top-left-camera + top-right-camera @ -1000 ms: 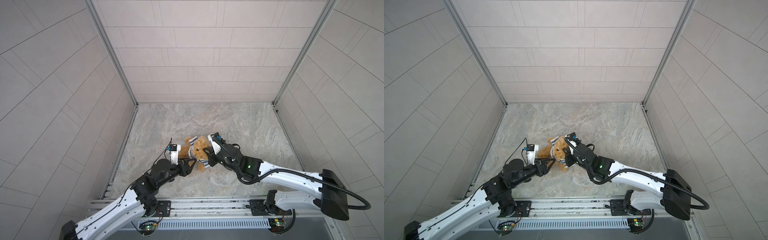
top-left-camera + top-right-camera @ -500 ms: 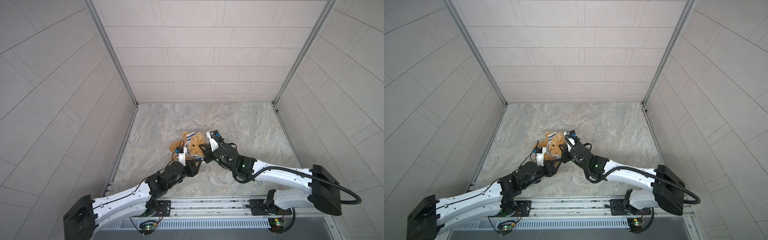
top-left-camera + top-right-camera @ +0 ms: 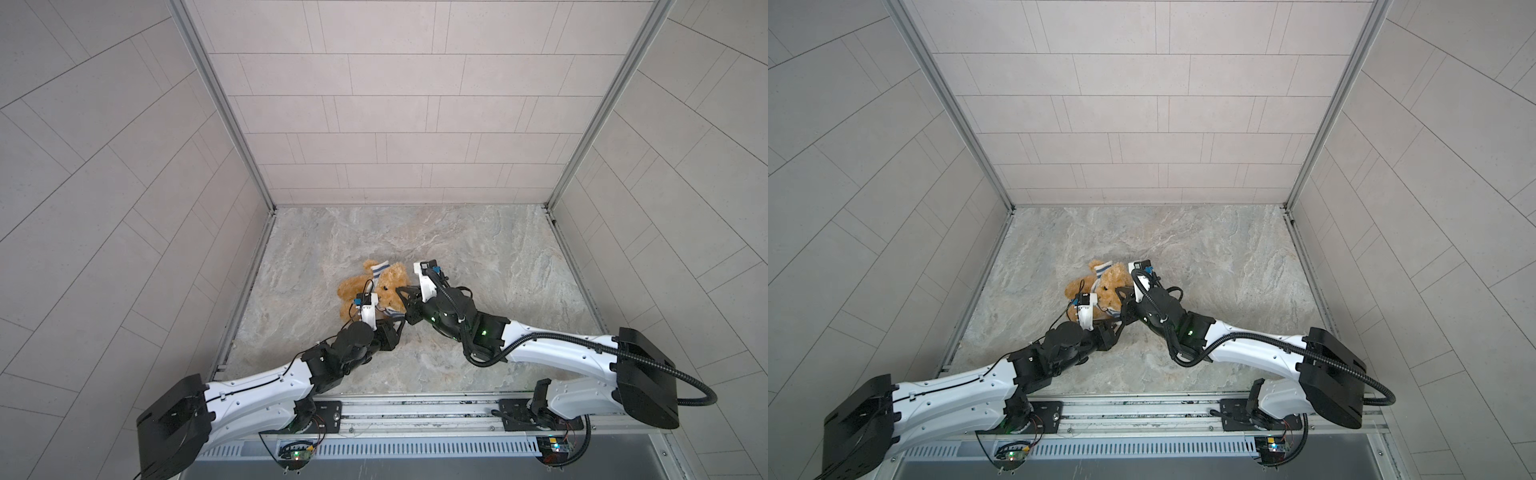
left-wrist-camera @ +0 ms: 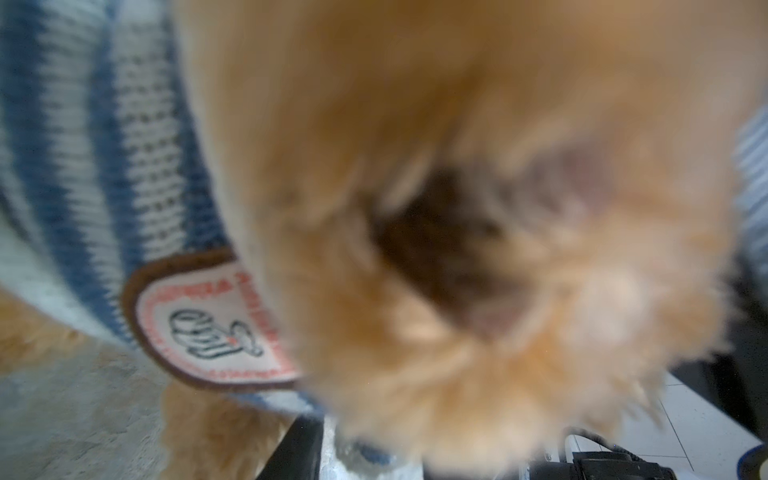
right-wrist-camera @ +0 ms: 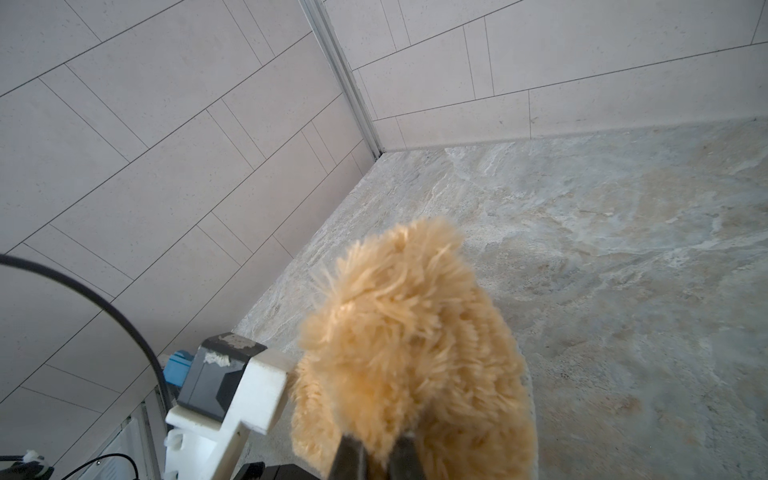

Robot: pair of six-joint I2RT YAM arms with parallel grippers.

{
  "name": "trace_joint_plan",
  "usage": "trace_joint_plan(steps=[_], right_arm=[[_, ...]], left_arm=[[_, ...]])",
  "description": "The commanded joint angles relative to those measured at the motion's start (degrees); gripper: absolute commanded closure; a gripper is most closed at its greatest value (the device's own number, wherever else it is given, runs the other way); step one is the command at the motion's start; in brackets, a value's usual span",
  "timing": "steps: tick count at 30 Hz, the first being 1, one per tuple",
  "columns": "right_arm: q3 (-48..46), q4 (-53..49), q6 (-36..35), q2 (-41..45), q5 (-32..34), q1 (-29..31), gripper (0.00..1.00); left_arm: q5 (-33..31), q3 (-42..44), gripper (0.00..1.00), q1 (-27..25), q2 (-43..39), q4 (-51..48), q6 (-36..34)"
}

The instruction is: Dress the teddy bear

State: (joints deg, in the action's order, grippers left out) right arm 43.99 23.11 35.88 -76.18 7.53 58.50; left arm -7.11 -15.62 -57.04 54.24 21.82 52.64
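Note:
The teddy bear point(image 3: 353, 291) point(image 3: 1079, 286) lies mid-floor, golden-brown and fluffy, with the navy-and-white striped shirt point(image 3: 380, 268) point(image 3: 1103, 270) bunched round its neck and chest. From the right, my right gripper point(image 3: 401, 293) point(image 3: 1122, 293) is shut on fur at the bear's head; the right wrist view shows its dark jaws point(image 5: 377, 457) pinching the bear's fur point(image 5: 407, 332). My left gripper point(image 3: 394, 322) point(image 3: 1115, 326) sits at the bear's near side by the shirt hem. The left wrist view is filled by blurred fur point(image 4: 457, 166), the shirt point(image 4: 104, 166) and its badge point(image 4: 208, 328). Only one dark finger point(image 4: 291, 453) shows.
Tiled walls point(image 3: 395, 124) close the marble floor point(image 3: 478, 249) on three sides. A metal rail point(image 3: 415, 411) holding both arm bases runs along the near edge. The left arm's white camera mount point(image 5: 232, 386) stands close beside the bear in the right wrist view.
My left arm has moved slightly right at the bear's near side. The bear has shifted slightly back. The right gripper keeps its hold.

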Motion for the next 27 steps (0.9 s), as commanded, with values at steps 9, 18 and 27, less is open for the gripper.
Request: trace_joint_plan(steps=[9,18,27], right_arm=[[-2.0,6.9,1.8,1.2,-0.5,0.5,1.0],[-2.2,5.7,0.6,4.8,-1.1,0.5,1.0],[-0.7,0.0,-0.5,9.6,-1.2,-0.2,1.0]], left_arm=[[0.9,-2.9,0.89,-0.2,0.6,-1.4,-3.4],[-5.3,-0.1,1.0,0.8,-3.5,-10.0,-2.6],[0.2,2.7,1.0,8.2,-8.4,-13.5,-3.7]])
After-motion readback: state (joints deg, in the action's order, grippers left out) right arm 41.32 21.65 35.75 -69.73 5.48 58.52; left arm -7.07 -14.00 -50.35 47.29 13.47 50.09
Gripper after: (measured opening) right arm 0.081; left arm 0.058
